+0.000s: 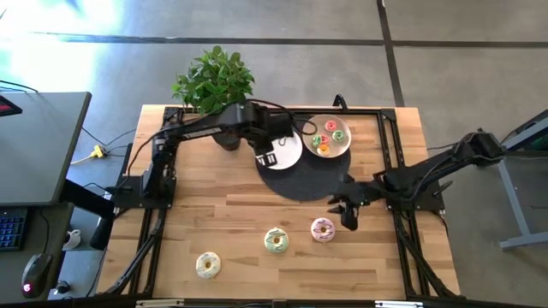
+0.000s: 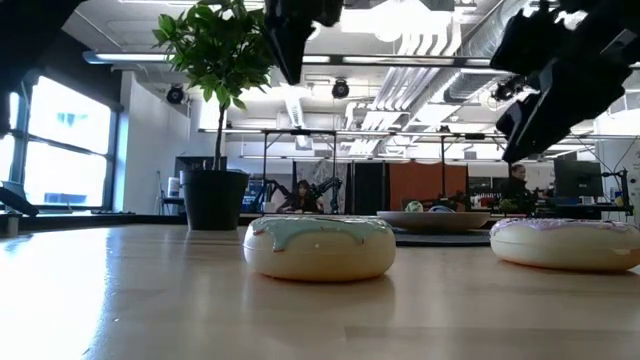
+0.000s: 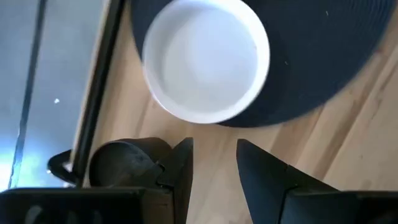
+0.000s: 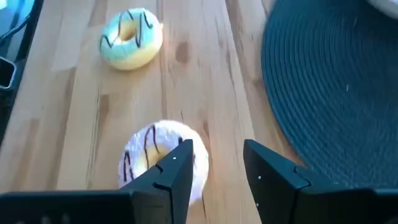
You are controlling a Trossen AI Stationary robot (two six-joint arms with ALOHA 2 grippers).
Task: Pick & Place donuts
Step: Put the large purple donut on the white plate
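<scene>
Three larger donuts lie flat on the wooden table: pink (image 1: 322, 229), green-cream (image 1: 276, 240) and pale yellow (image 1: 208, 264). Several tiny donuts sit on the tan plate (image 1: 342, 147) at the far side. My right gripper (image 1: 347, 211) hovers open, just right of and beyond the pink donut (image 4: 155, 155), which shows beside one finger in the right wrist view; the green-cream donut (image 4: 132, 38) lies farther off. My left gripper (image 3: 214, 163) is open and empty above the table, next to the empty white plate (image 3: 205, 59) on the dark round mat (image 3: 336, 56).
A potted plant (image 1: 214, 81) stands at the far left of the table, behind my left arm. The dark mat (image 1: 304, 180) lies under both plates. Black frame rails (image 1: 402, 239) run along the table's sides. Bare wood lies around the three donuts near the front edge.
</scene>
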